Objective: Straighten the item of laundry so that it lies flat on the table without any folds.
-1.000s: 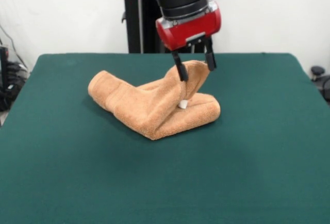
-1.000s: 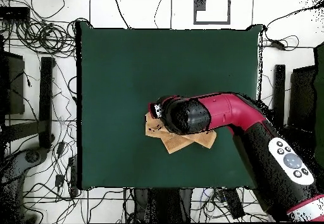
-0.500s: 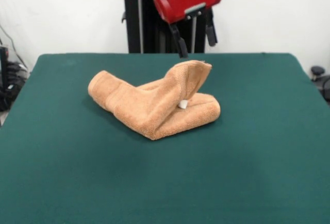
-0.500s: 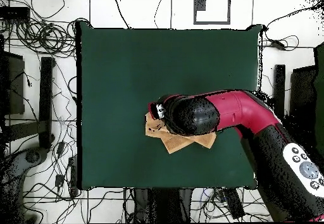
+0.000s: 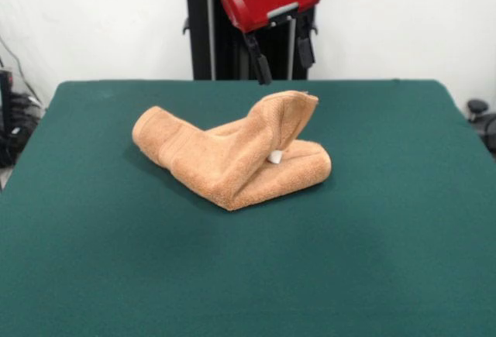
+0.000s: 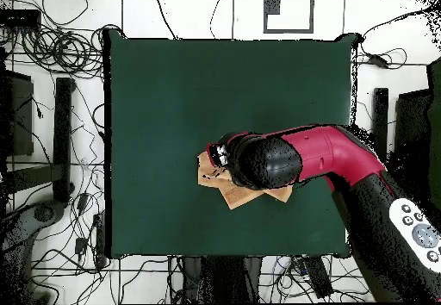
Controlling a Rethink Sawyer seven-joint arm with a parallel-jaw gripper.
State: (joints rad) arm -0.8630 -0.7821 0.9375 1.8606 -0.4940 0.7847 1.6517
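Observation:
The orange-tan towel (image 5: 232, 155) lies crumpled and folded on the green table (image 5: 248, 275), with one flap standing up at its right and a small white tag (image 5: 275, 156) showing under that flap. My gripper (image 5: 280, 60) hangs open and empty above the raised flap, clear of the cloth. In the overhead view the red and black arm (image 6: 293, 157) covers most of the towel (image 6: 231, 194); only its edges show.
The black pedestal (image 5: 209, 35) stands behind the table's far edge. Cables and boxes (image 6: 52, 129) lie on the floor around the table in the overhead view.
My gripper has let go of the raised flap and risen well above it, shifting slightly left. The towel keeps its folded shape.

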